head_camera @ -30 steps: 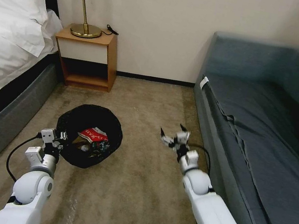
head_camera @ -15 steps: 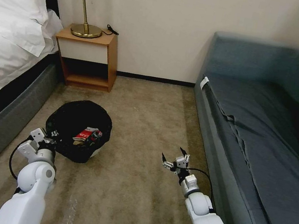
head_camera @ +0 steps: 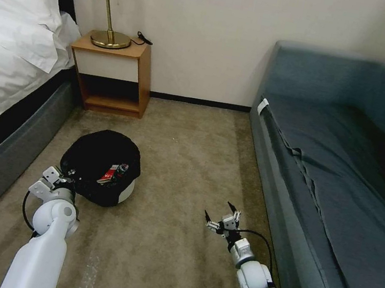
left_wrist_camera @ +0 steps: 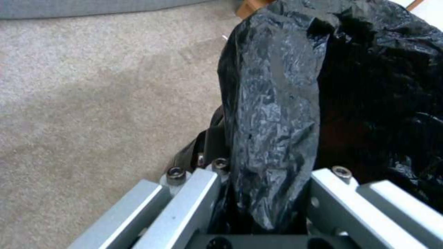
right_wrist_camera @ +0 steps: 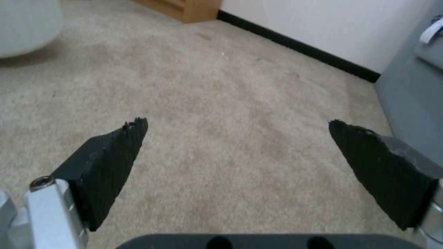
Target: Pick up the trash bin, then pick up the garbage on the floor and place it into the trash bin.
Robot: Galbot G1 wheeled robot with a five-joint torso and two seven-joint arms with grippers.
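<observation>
The trash bin, white with a black bag over its rim, sits low at the carpet left of centre, its mouth facing up. Inside it lie pieces of garbage, among them a red-and-white wrapper. My left gripper is shut on the bin's near rim. In the left wrist view the crinkled black bag is pinched between the jaws. My right gripper hangs open and empty over bare carpet near the sofa, its black fingertips spread wide.
A bed runs along the left and a grey-blue sofa along the right. A wooden nightstand with a brass lamp stands against the far wall. Open carpet lies between them.
The left arm has lowered the bin toward the carpet and drawn it nearer the bed. The right gripper, still open, has pulled back toward me and come down.
</observation>
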